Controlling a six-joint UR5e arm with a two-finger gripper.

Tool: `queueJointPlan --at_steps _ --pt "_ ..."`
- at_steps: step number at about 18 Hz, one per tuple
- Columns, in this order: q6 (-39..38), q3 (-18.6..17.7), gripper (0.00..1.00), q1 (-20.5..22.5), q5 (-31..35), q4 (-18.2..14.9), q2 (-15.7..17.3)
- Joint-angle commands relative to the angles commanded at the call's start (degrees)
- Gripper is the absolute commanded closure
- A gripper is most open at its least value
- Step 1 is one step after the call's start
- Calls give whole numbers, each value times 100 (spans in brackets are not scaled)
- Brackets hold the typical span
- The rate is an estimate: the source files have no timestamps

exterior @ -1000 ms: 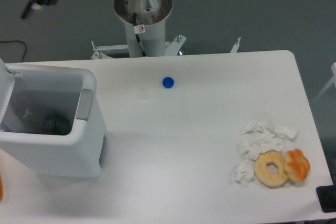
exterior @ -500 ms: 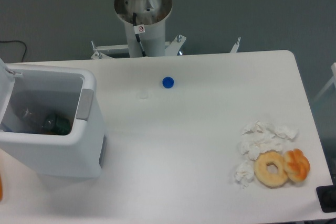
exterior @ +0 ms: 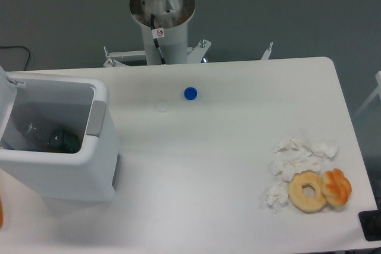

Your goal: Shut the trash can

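The trash can [exterior: 71,171] is a large white box-shaped bin at the left end of the table. It stands open, and its white lid [exterior: 5,96] is tilted up at the far left edge of the view. A grey push tab [exterior: 96,118] sits on its right rim. Dark items lie inside it. The gripper is out of view; only the arm's base [exterior: 161,4] and a bit of its blue-ringed joint show at the top.
A blue bottle cap [exterior: 190,93] and a small clear cap [exterior: 162,106] lie on the white table [exterior: 238,165]. Crumpled tissues [exterior: 294,159], a doughnut [exterior: 308,191] and an orange pastry [exterior: 337,187] lie at the right front. A black cable [exterior: 18,52] hangs behind the table.
The gripper was at the top left a second ago, moved further up and left, and has now left the view. Nothing on the table has moved.
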Motion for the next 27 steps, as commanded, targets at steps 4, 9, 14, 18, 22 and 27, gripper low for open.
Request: queueJointPlan --at_steps 4,9,14,18,22,27 --pt "9 247 0 -211 9 87 -387" --pt "17 308 0 -291 9 202 -581" --pt "9 492 0 -334 18 220 -792" --pt "0 590 0 -387 26 220 -959" --pt "9 598 0 -387 70 237 -1056" --pt "0 616 0 -378 79 290 -1117"
